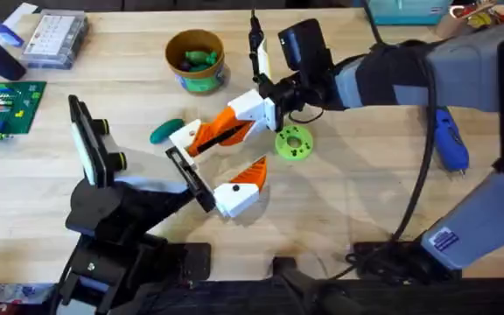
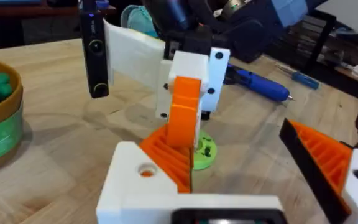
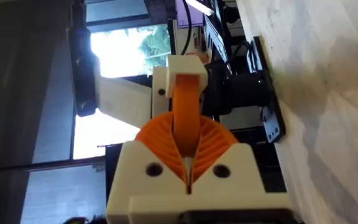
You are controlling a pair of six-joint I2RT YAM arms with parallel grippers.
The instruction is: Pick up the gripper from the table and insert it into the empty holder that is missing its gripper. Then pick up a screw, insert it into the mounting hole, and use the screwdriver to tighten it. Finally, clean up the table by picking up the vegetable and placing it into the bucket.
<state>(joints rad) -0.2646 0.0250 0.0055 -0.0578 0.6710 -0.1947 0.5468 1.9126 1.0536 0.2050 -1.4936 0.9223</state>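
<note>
Insertion step, judging by the layout: first part of the task, with screw, tightening and clean-up not yet done.

Right claw (image 1: pixel 213 133): clamped shut on the small white plastic finger piece (image 1: pixel 185 136) with its orange ribbed pad. Reaches in from 3 o'clock to mid-counter and carries the piece just beside the bare end of the thin flat black holder bar (image 1: pixel 192 179), at about 12 o'clock of that end. Cannot tell whether already seated on the bar or just short of it.

Left claw (image 1: pixel 218 163): spread wide, gripping nothing, bare bar on one side and one orange-and-white finger on the other.

Elsewhere on the pale wooden counter (image 1: pixel 366 201):
- Dark teal oval toy vegetable (image 1: pixel 165 131), lying just at 9 o'clock of the finger piece.
- Round yellow-tan bucket (image 1: pixel 201 83) with green band, at 12 o'clock of it, already holding green bits.
- Lime-green round disc (image 1: pixel 293 143) with holes, at 3 o'clock of the right claw.
- Blue-handled screwdriver (image 1: pixel 450 140), far out at 3 o'clock.

Next move, probably: line up the piece's socket squarely with the bar's end, press home along the bar without twisting, release only once seated, and keep the left arm steady throughout.
</note>
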